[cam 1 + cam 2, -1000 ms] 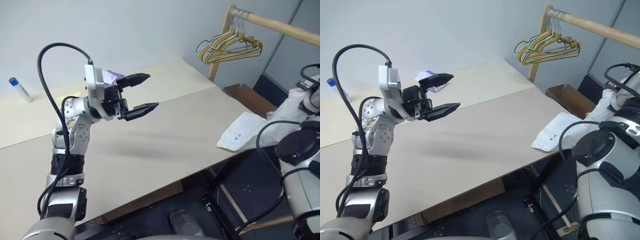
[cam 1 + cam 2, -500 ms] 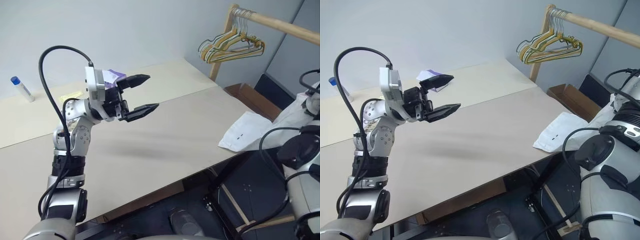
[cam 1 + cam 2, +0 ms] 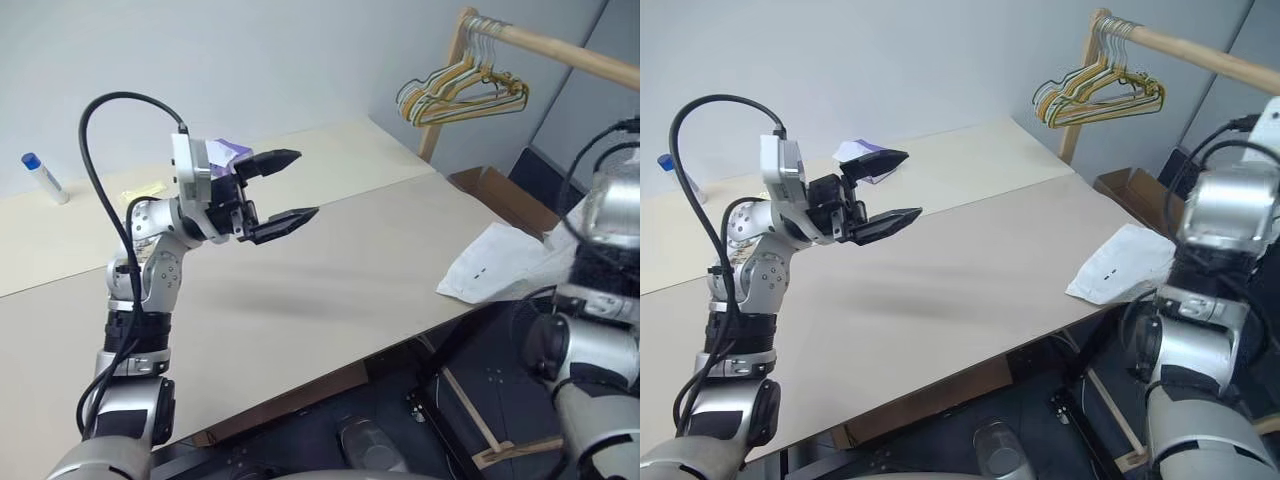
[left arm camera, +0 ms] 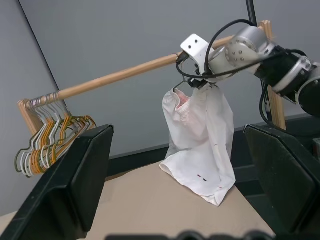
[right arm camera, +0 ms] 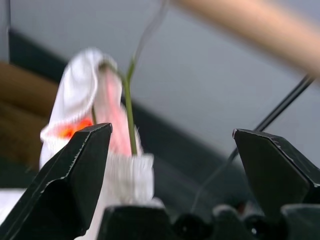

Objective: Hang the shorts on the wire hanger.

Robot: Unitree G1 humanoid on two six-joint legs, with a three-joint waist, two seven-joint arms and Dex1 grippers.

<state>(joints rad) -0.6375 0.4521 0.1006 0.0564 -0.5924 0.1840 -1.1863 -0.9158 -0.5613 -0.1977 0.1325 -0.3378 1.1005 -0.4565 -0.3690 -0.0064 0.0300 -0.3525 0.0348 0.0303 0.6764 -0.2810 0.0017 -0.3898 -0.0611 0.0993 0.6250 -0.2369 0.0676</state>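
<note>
Left wrist view: shorts (image 4: 200, 140) hang lengthwise down from wooden rail (image 4: 115, 77); right gripper (image 5: 170, 165) spread, left gripper (image 3: 285, 188) spread.

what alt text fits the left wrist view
White shorts hang on a wire hanger from a wooden rail, their hem resting on the beige table. The right tool is beside the hanger's hook; spare hangers bunch at the rail's end.

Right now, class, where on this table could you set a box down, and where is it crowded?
Free: the wide bare stretch of the table between the left gripper and the shorts. Crowded: the right edge, where the shorts' hem drapes, and the far left strip with the tube and the tissue box.
</note>
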